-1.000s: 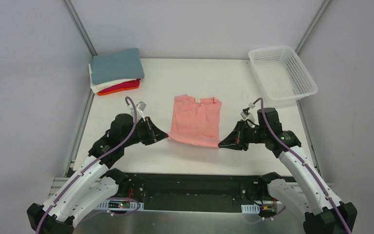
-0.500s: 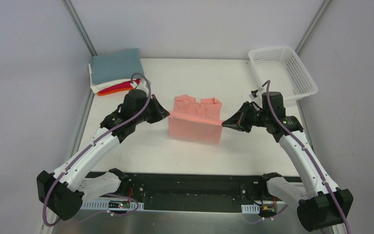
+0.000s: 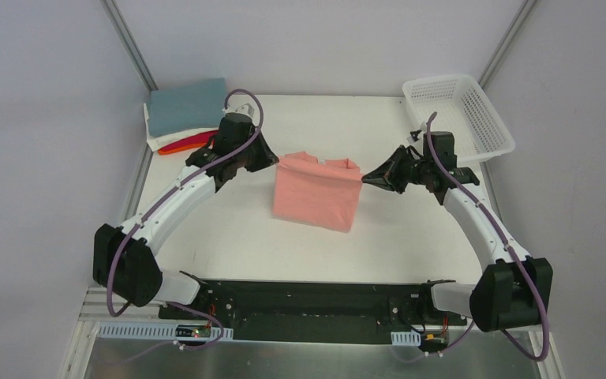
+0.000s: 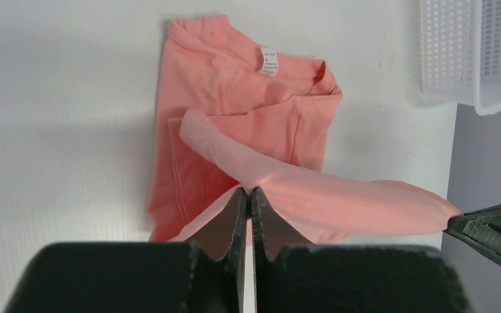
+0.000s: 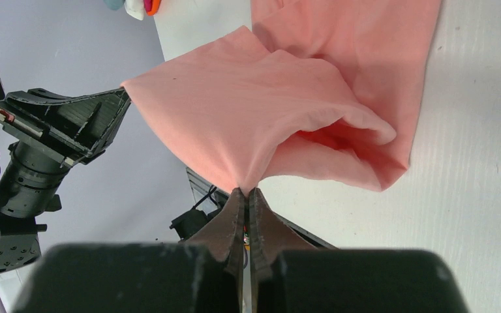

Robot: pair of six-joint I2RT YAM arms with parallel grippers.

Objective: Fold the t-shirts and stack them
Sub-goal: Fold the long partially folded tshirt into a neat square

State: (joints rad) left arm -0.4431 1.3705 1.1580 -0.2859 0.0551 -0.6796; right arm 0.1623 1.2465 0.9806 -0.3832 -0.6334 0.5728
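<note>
Together, the left jaws and right jaws are gripping opposite corners of the salmon-pink t-shirt [image 3: 316, 197], holding its folded-over edge taut above the white worktop [image 3: 284, 253].

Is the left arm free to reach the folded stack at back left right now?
Probably not yet. The left gripper is shut on a corner of the pink shirt, and the right gripper holds the other. The stack lies close beside that arm with nothing between, so likely reachable after release.
</note>
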